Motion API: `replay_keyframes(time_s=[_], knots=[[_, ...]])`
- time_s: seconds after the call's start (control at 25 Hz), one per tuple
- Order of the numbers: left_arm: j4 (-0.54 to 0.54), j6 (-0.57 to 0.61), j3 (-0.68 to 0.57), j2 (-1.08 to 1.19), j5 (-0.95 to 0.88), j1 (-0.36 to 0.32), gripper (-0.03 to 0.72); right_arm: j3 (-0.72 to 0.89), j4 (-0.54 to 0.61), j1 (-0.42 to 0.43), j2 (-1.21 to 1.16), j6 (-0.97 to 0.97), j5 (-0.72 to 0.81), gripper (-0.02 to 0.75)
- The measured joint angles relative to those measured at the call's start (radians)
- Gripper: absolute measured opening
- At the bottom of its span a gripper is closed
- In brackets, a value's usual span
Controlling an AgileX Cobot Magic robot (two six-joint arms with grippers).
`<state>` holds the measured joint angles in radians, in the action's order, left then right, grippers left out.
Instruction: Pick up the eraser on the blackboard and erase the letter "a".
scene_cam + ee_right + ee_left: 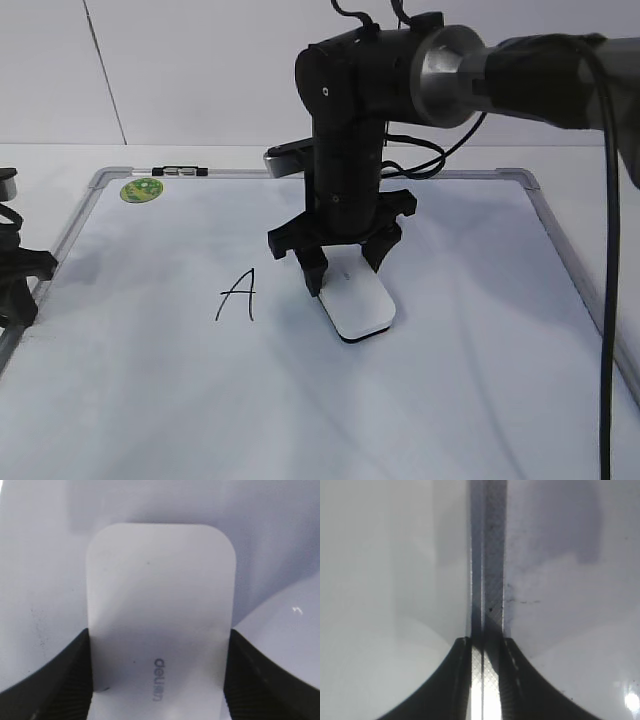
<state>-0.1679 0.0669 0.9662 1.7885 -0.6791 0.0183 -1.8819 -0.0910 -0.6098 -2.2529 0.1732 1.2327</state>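
The white eraser [360, 305] lies flat on the blackboard [460, 340], right of a capital "A" [237, 295]. My right gripper [345, 262] points straight down over the eraser's far end, with one black finger against each long side. In the right wrist view the eraser [160, 595] fills the gap between the fingers [160, 642], grey print facing up. The letter "a" shows in the exterior high view. My left gripper [18, 285] rests at the board's left edge, and its jaws [485, 642] are shut over the metal frame [490, 555].
A green round sticker [141, 189] sits in the board's far left corner, with a small black clip [180, 171] on the top frame beside it. The right arm's black cable [606, 300] hangs down at the right edge.
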Motion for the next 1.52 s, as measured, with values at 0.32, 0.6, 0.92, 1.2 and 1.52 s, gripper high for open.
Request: replay_keyframes(time_s=[0.32,0.6,0.92,1.2,1.52], knots=[[0.0,0.0,0.0,0.0,0.0,0.0,0.119,0.018,-0.064,0.018,0.081,0.004,-0.002,0.511],[0.002,0.0,0.0,0.0,0.008,0.0,0.119,0.022,-0.011,0.019,0.134,0.024,-0.004,0.511],[0.002,0.0,0.0,0.0,0.011,0.0,0.118,0.128,-0.005,0.032,0.177,0.054,-0.006,0.511],[0.002,0.0,0.0,0.0,0.013,0.0,0.119,0.288,-0.001,0.162,0.274,0.056,-0.008,0.511],[0.002,0.0,0.0,0.0,0.013,0.0,0.118,0.377,0.006,0.324,0.295,0.031,-0.01,0.511]])
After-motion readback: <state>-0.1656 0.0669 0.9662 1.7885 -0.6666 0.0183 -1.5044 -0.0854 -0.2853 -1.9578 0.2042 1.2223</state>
